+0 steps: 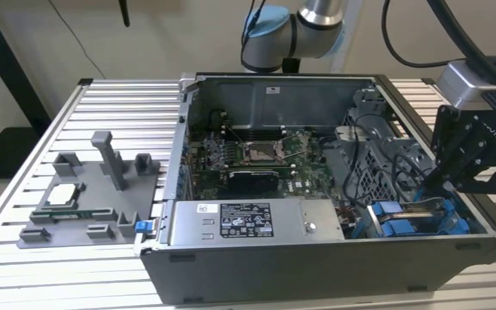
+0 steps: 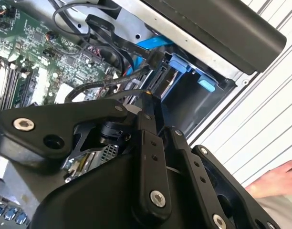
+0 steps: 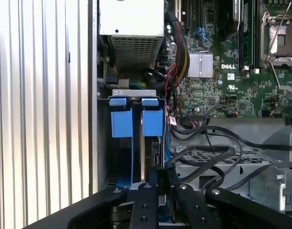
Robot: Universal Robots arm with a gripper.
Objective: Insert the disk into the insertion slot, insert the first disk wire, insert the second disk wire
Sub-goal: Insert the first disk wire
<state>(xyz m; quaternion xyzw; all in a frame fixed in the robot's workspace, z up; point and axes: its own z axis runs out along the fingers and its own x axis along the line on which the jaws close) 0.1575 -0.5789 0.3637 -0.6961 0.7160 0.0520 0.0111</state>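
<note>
My black gripper (image 1: 431, 186) reaches down into the open computer case at the exterior view's right, its tips just above the insertion slot (image 1: 403, 227), a grey metal bay with blue plastic fittings. The disk (image 1: 420, 210) stands edge-on inside that bay, beside an empty neighbouring slot (image 3: 122, 152). In both wrist views the fingers meet: the gripper (image 3: 158, 172) (image 2: 148, 94) looks shut. A black wire (image 2: 93, 88) runs up to the tips; whether it is pinched I cannot tell. A blue wire (image 2: 155, 43) ends in a black plug (image 2: 155, 59) at the disk's edge (image 2: 160, 81).
A labelled power supply (image 1: 248, 223) lies beside the bay, the motherboard (image 1: 257, 155) behind it. A perforated grey cage (image 1: 386, 148) with loose black cables (image 3: 203, 152) flanks the bay. A grey fixture (image 1: 93, 194) sits on the slatted table. A person's hand (image 2: 279, 179) rests outside the case.
</note>
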